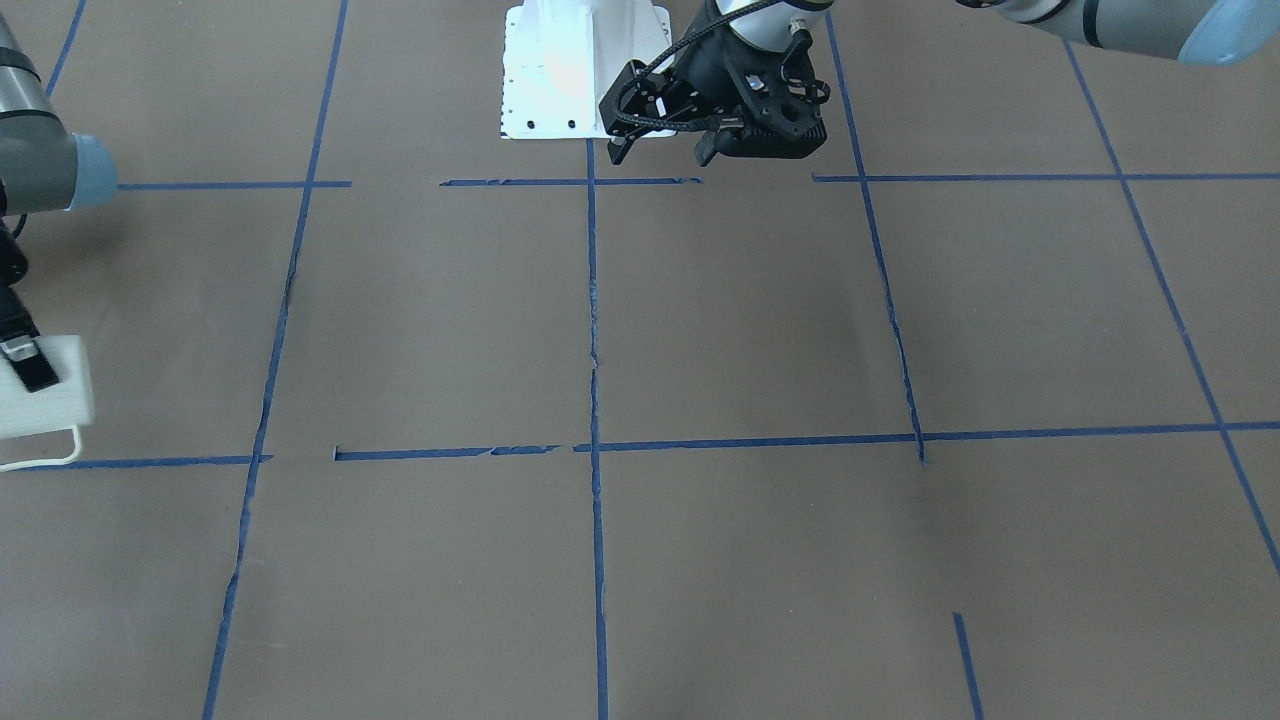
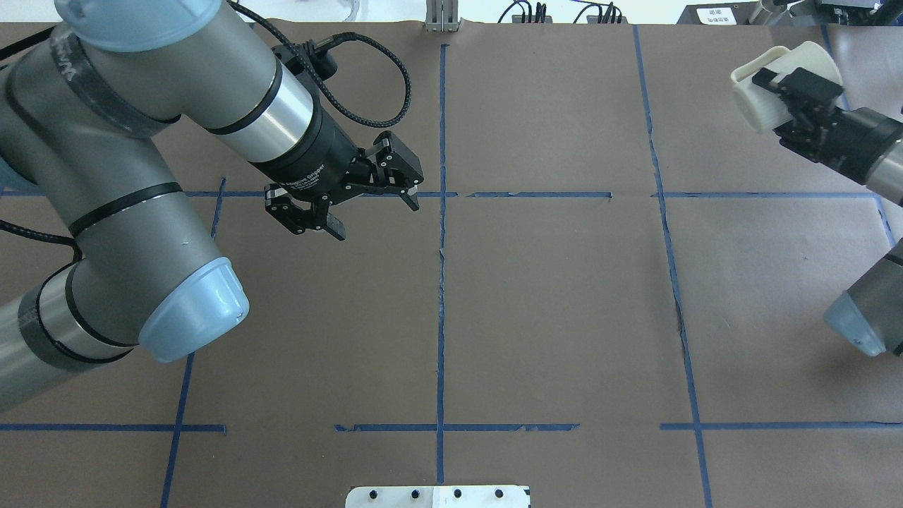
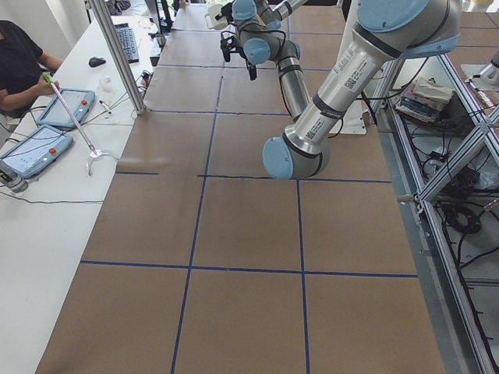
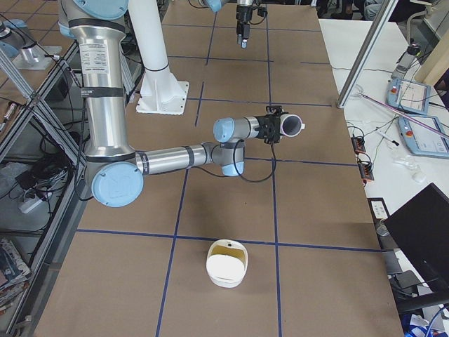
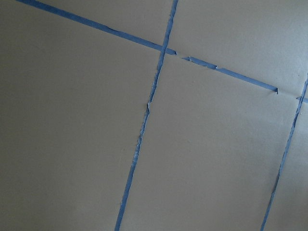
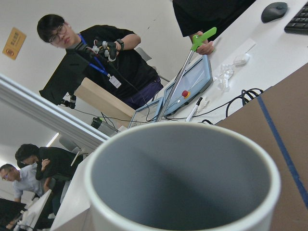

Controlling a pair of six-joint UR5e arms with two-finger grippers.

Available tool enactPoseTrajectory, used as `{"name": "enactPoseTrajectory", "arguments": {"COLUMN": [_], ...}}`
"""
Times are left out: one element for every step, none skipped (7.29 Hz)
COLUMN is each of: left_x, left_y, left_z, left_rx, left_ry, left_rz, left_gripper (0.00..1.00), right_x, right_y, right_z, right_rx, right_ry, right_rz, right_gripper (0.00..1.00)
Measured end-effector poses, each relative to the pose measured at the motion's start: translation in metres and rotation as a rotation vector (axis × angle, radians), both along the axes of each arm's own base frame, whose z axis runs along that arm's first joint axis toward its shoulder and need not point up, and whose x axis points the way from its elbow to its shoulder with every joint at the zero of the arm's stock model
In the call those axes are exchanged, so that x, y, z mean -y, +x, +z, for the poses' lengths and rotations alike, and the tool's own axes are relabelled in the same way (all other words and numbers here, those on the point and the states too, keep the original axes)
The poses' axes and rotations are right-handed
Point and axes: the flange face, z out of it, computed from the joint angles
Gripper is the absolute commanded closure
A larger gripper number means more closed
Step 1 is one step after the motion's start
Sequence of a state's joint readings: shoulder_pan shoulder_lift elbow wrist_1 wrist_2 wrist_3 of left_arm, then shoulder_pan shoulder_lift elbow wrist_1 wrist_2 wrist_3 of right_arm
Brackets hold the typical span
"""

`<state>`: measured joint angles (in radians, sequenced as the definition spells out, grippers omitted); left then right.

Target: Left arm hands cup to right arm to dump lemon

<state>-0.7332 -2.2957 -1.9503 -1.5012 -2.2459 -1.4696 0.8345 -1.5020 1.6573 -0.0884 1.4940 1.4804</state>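
The right gripper (image 2: pixel 779 102) pinches the cup (image 2: pixel 750 106) sideways over the table's (image 2: pixel 564 317) right end. The left gripper (image 2: pixel 374 219) hangs spread and empty near centre. A white bowl (image 4: pixel 226 267) sits well apart on blue-taped (image 2: pixel 441 317) brown paper, with operators (image 6: pixel 91 62) at a side desk.

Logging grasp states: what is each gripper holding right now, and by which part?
The right gripper holds the cup, tipped sideways, across its outer wall, with the handle free. The left gripper is open and empty.
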Motion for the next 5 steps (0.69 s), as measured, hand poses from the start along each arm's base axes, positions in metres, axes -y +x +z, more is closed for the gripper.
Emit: {"name": "enactPoseTrajectory", "arguments": {"left_x": [0.002, 0.003, 0.006, 0.009, 0.013], "left_y": [0.002, 0.004, 0.006, 0.009, 0.015], "left_z": [0.001, 0.001, 0.0, -0.006, -0.013], "left_rx": [0.004, 0.007, 0.01, 0.011, 0.015], "left_ry": [0.001, 0.0, 0.002, 0.003, -0.004], "left_rz": [-0.004, -0.005, -0.01, -0.017, -0.021], "left_gripper": [0.0, 0.0, 0.0, 0.0, 0.0], "right_x": [-0.018, -0.039, -0.068, -0.1, -0.129], "right_y": [-0.044, -0.093, -0.144, -0.189, -0.228], "right_z": [-0.041, -0.081, -0.116, -0.145, -0.17], "right_rx": [-0.133, -0.252, -0.364, -0.448, -0.529], "right_ry": [0.069, 0.107, 0.148, 0.181, 0.194], "right_rz": [0.024, 0.057, 0.085, 0.103, 0.113], "right_gripper": [0.46, 0.46, 0.46, 0.46, 0.45]}}
